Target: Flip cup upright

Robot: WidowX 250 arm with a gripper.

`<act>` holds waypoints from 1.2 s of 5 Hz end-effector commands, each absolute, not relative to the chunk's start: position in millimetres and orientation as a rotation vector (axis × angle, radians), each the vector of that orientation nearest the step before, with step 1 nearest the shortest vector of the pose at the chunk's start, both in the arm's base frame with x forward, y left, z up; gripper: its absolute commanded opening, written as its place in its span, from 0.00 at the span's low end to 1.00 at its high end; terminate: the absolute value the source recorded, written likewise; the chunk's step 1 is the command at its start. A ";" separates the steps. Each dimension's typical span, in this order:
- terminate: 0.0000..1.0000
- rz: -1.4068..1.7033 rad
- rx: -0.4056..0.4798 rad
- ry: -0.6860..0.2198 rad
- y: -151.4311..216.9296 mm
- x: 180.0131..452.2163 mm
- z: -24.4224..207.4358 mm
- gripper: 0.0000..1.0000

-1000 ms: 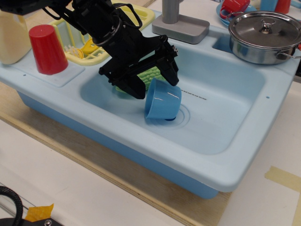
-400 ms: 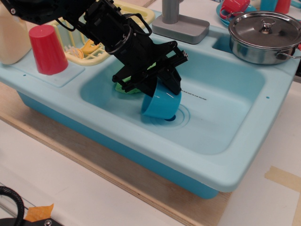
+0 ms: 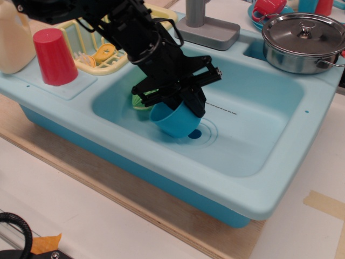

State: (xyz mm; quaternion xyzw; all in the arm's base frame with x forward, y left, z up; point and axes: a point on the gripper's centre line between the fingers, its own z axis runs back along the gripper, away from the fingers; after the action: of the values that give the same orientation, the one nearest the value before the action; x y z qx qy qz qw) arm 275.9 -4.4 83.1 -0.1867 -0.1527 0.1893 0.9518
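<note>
The small glossy bright-blue cup [image 3: 173, 120] is in the pale blue sink [image 3: 259, 135], near the drain. It is tilted, with its mouth turned up and to the left under the gripper and its base low to the right. My black gripper [image 3: 177, 101] reaches down from the upper left and is shut on the cup's rim. The cup's opening is mostly hidden by the gripper.
A green scrubber [image 3: 141, 100] lies in the sink behind the gripper. A red cup [image 3: 54, 56] stands upside down on the left ledge beside a yellow dish rack [image 3: 102, 56]. A steel lidded pot [image 3: 302, 40] sits at the back right, a grey faucet base [image 3: 207, 29] behind the basin.
The gripper has turned with the cup: the cup's mouth, which faced left, now tilts up and left. The cup has shifted slightly left of the drain.
</note>
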 end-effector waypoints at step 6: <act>0.00 0.268 -0.025 -0.230 -0.8 276.1 67.7 1.00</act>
State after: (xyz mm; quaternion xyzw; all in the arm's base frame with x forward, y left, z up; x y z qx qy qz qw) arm 271.2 -3.8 60.3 -0.0113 -0.0997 0.1296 0.9865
